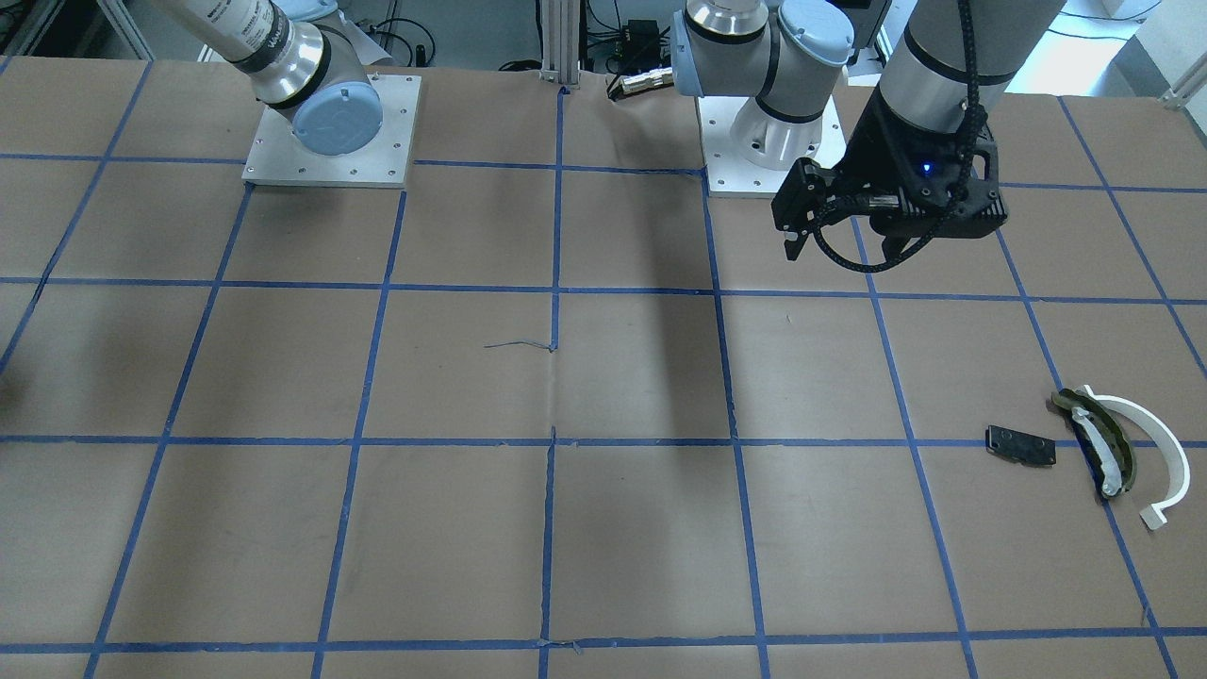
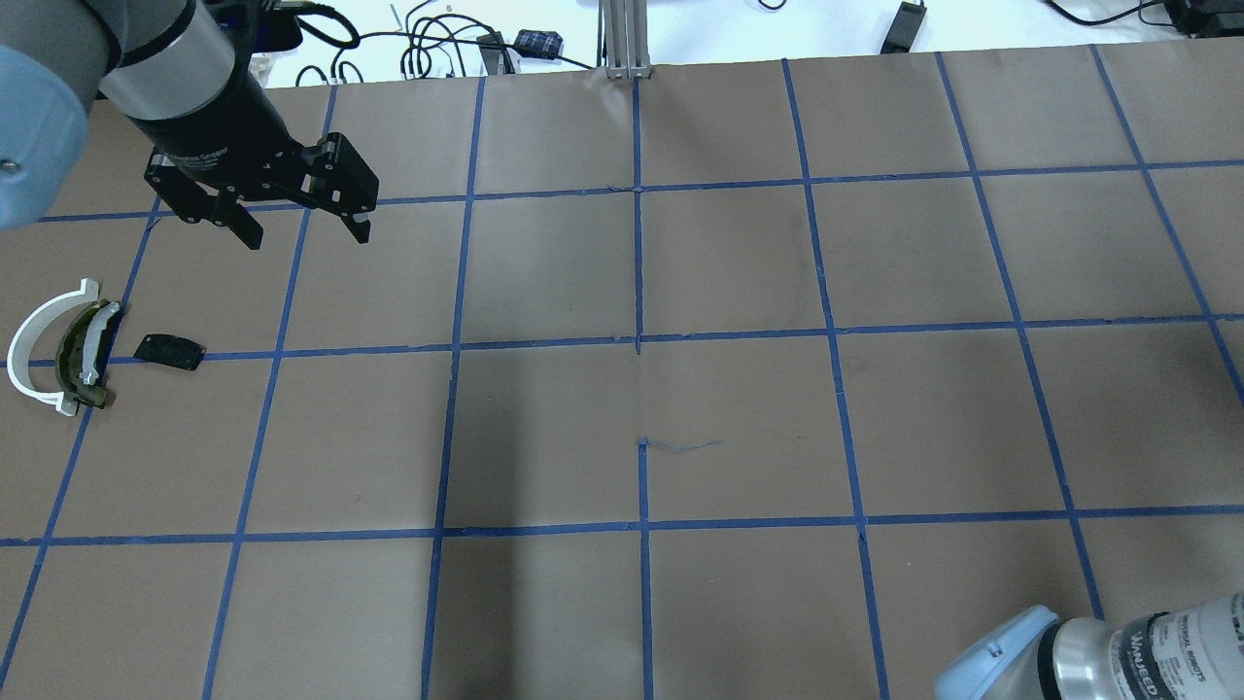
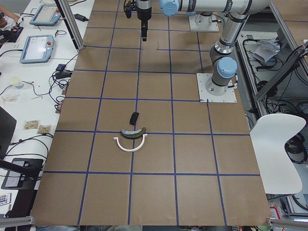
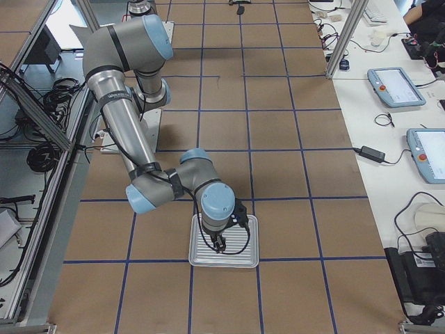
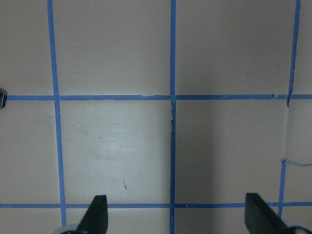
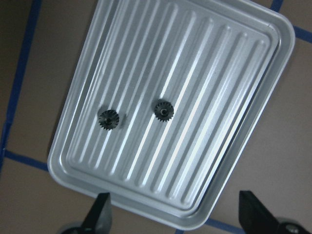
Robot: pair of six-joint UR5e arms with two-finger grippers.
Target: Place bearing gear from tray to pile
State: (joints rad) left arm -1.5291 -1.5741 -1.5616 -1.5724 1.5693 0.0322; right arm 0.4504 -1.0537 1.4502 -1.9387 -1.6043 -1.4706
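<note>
A ribbed silver tray (image 6: 222, 92) lies under my right gripper (image 6: 176, 214), which is open and empty above the tray's near rim. Two small dark bearing gears (image 6: 108, 119) (image 6: 164, 111) lie apart on the tray. The exterior right view shows the tray (image 4: 240, 263) with the right gripper (image 4: 220, 243) over it. The pile lies at the table's other end: a white half-ring (image 2: 29, 340), a dark olive curved piece (image 2: 70, 358) and a black plate (image 2: 168, 350). My left gripper (image 2: 304, 228) hangs open and empty, short of the pile and off to its side.
Brown paper with a blue tape grid (image 2: 638, 340) covers the table. The arm bases stand on metal plates (image 1: 330, 141) at the robot's edge. Cables and tablets (image 3: 36, 48) lie on the side benches. The left wrist view shows only bare paper and the black plate's edge (image 5: 2, 97).
</note>
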